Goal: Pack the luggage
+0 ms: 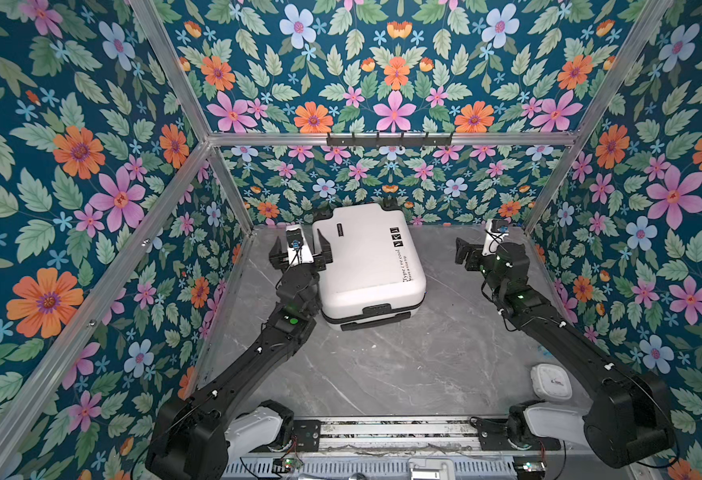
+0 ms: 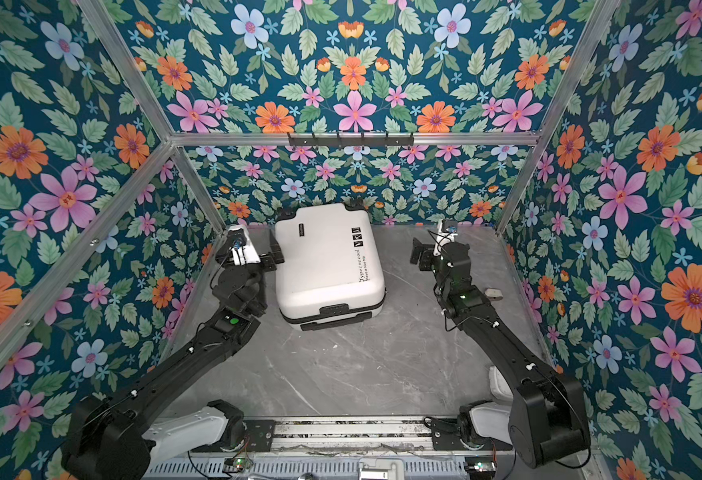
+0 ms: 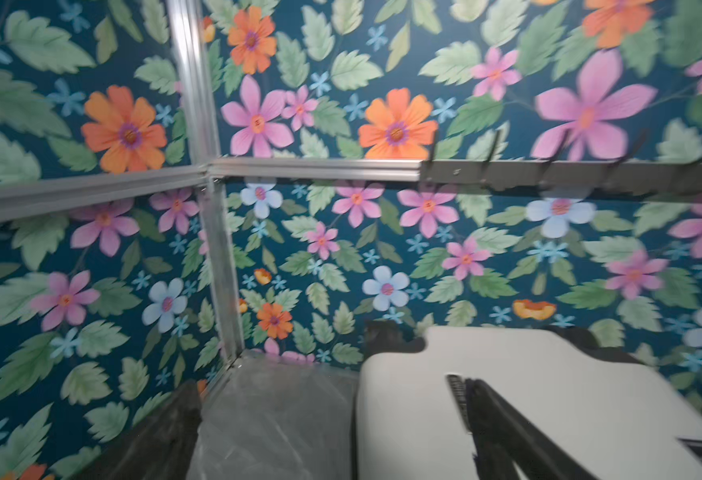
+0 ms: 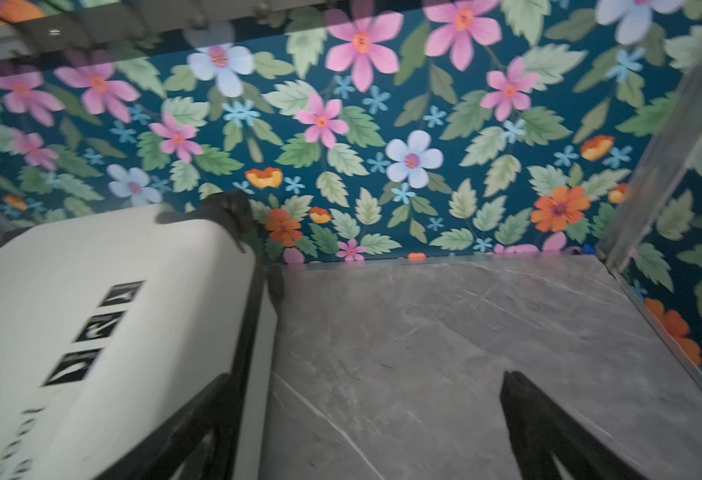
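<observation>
Hovering left hand [image 1: 299, 246]: its jaws are wide and hold nothing, at the left edge of the luggage. In the left wrist view 1 finger [image 3: 507, 428] sits over the white shell and the other over bare desk. If you drop straight down, that finger will likely land on the shell and shove the case instead of straddling its edge.

Luggage [image 1: 366, 259]: it is closed and lies flat on the desk [image 1: 382, 365], left of centre and close to the back wall. Its wheels are at the far end. You cannot tell from here whether it is latched. The shell looks smooth and rounded, so a pinch at a corner may slip, and a push may skid it into the back wall.

Right hand [image 1: 465, 253]: the jaws are wide and empty, over bare desk, apart from the luggage. If you lift the lid with nothing bracing the base, the whole case may turn or tip.

White box [image 1: 551, 382]: it is small and sits at the front right, just beside the right arm. A careless swing of that arm could knock it.
</observation>
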Controlling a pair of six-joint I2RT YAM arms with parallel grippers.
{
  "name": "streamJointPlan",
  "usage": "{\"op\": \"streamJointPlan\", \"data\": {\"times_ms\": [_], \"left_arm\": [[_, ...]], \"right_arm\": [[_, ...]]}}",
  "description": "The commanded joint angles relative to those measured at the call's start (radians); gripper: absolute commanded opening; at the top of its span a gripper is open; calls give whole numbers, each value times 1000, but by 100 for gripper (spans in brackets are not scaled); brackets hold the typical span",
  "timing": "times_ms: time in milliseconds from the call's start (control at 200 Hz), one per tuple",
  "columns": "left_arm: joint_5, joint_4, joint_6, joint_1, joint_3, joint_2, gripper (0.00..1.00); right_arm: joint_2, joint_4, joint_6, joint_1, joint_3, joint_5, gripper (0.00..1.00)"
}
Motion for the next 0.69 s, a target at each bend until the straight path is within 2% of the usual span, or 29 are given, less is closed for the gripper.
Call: {"op": "streamJointPlan", "data": {"times_ms": [0, 115, 225, 455, 690], "left_arm": [[43, -9, -94, 77, -83, -32, 99], [64, -24, -105, 154, -193, -45, 99], [84, 6, -126, 209, -285, -33, 99], [121, 101, -145, 262, -391, 42, 99], [191, 285, -143, 324, -454, 150, 99]], "right_arm": [[-12, 34, 97, -85, -74, 64, 97], [-15, 38, 55, -144, -153, 103, 98], [-25, 54, -1, -151, -230, 128, 98], [-46, 123, -34, -151, -371, 110, 99], [-25, 327, -124, -151, -490, 65, 99]]}}
